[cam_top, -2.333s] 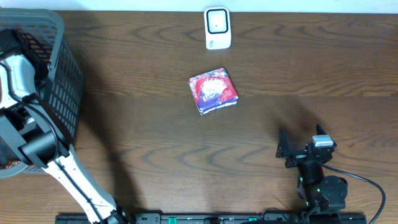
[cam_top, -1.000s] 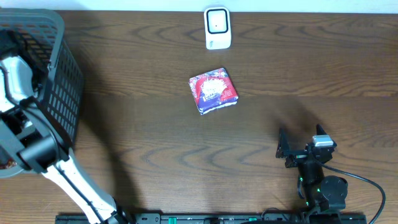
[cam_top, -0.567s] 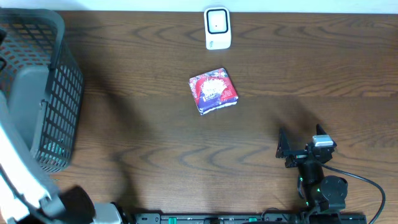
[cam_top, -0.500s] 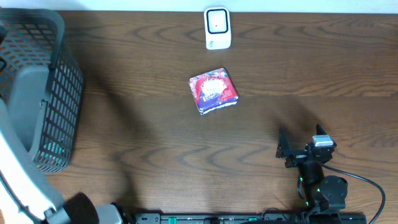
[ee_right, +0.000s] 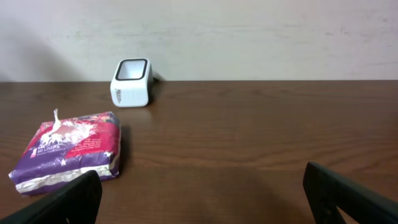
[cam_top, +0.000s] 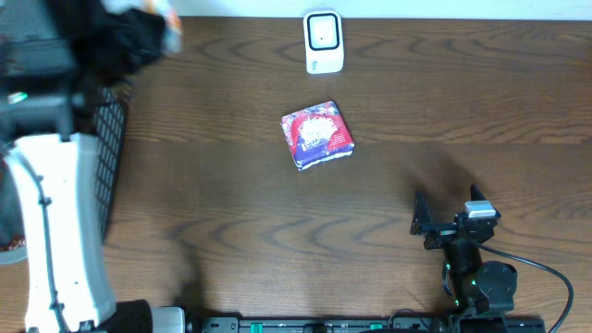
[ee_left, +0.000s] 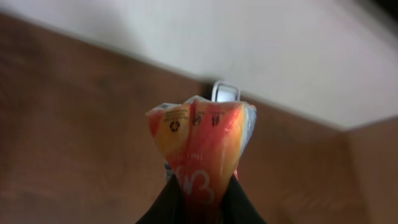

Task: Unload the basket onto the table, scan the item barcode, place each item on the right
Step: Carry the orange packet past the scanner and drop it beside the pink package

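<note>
Closest to me, at the front edge of the counter (cam_top: 231,203), my right arm (cam_top: 481,282) sits low. Its jaws are spread wide and hold nothing. It is out of the way there.

A bit further out, in the middle of the counter, a purple snack packet (cam_top: 317,136) lies flat, well apart from both arms. I think I should carry my load above it and not bump it.

On the far left, my left arm (cam_top: 60,231) reaches up high above the black basket (cam_top: 113,153). Its jaws are pinching the bottom of an orange packet (ee_left: 202,140), the thing I want to scan. The packet sticks up from the jaws, off the counter. It looks soft and crinkly. I see small print near its top, but no barcode on this side.

Farthest away, at the back edge by the white wall, stands the little white scanner (cam_top: 324,42). Its window is on top.

To do this step well, I think I should move slowly to the right and bring the packet over the window. Then I tip my wrist so the barcode side looks down at it. The barcode may be on the back, so I may need to turn the packet. I should hold it steady, close to the window but not touching. A tight pinch matters, since a crinkly packet could slide out.
</note>
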Available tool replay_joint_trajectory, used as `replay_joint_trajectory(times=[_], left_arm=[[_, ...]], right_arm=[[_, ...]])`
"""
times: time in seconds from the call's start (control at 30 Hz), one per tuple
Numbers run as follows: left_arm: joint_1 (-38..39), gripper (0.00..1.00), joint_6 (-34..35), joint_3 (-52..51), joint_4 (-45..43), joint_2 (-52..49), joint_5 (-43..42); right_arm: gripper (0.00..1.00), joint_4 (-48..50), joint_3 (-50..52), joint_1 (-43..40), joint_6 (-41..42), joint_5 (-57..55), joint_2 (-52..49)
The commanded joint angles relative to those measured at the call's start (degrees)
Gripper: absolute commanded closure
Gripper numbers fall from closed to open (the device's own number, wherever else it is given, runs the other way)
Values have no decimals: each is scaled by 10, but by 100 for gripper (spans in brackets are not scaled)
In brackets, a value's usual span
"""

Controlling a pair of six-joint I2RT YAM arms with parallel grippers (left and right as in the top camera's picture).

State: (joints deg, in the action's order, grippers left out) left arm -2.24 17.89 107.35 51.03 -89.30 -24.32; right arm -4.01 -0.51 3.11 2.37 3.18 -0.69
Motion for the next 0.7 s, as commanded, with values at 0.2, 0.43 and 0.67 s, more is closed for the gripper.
replay_joint_trajectory(times=[0.2,0.43,0.67], left_arm=[[152,93,-15,-19,67,-122,264],[196,93,-6,-19,79,-256,269],[209,92,55,-19,70,-353,269]], right_arm=[[1,-1,2,-1,6,2,3],[1,-1,2,-1,6,2,3],[1,-1,2,-1,6,2,3]])
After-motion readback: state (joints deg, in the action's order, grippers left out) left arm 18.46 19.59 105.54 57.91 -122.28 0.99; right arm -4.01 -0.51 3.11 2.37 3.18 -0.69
